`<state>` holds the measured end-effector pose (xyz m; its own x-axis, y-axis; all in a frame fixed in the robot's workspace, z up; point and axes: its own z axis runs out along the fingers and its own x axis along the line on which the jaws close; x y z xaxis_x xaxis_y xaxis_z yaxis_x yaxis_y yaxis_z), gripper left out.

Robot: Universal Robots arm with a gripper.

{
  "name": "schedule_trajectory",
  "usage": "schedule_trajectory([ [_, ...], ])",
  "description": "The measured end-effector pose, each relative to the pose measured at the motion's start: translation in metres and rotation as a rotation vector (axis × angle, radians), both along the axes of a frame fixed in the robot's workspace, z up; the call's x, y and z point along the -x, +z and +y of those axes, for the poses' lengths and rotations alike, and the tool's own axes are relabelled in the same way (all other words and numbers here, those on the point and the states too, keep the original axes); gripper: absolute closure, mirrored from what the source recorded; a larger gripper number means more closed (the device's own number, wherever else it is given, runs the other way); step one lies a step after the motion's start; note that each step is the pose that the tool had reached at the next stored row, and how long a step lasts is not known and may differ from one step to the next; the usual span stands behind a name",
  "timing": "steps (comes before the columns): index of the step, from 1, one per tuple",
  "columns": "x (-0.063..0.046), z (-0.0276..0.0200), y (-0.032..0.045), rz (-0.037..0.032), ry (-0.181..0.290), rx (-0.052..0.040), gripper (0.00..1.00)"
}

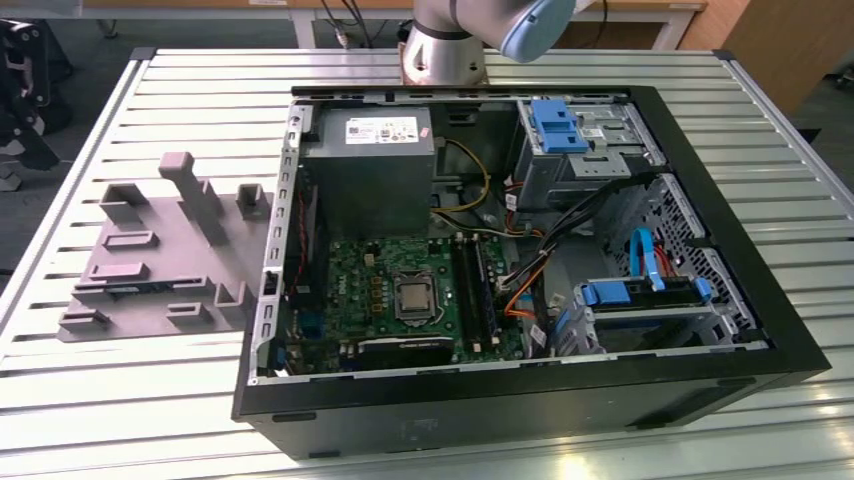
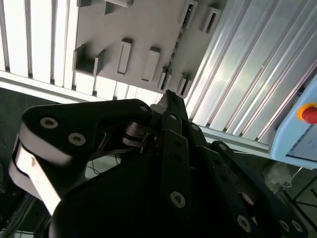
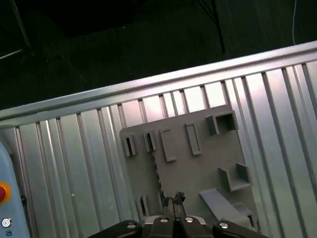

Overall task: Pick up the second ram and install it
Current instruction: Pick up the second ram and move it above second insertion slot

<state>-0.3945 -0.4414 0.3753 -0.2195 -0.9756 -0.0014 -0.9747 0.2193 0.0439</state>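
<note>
Currently in the gripper: nothing is seen. The gripper (image 3: 172,199) is shown with its tips drawn together and empty, above the fixture plate (image 1: 174,255).
Second ram (image 1: 138,289): it is set on edge in a groove of the grey plate, to the exterior view's left of the computer case (image 1: 787,335). It is seen as a thin, dark bluish-green strip.
Long axis: it is laid from the exterior view's left to its right, pointing towards the case.
Ram from gripper: in the first wrist view the gripper is placed just beside the case-side end of the second ram (image 3: 157,171). No contact can be made out.
Materials: the plate is matt moulded plastic with upright blocks. The desk (image 1: 134,400) is ribbed, glossy aluminium. The gripper is built of black hinged links.
Progress: the ram is judged not yet picked. The black slots (image 1: 470,285) on the green motherboard (image 1: 360,290) lie well apart, to the right.
</note>
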Motion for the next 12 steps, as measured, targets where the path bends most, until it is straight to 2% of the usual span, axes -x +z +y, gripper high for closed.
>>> schedule_trajectory([
  [4, 0.0002, -0.0002, -0.0021, -0.0005, 0.056, -0.0001, 0.89],
  [11, 0.0019, -0.0011, -0.0056, -0.0008, 0.078, 0.0002, 0.89],
  [12, 0.0021, -0.0012, -0.0057, -0.0011, 0.079, 0.0002, 0.83],
])
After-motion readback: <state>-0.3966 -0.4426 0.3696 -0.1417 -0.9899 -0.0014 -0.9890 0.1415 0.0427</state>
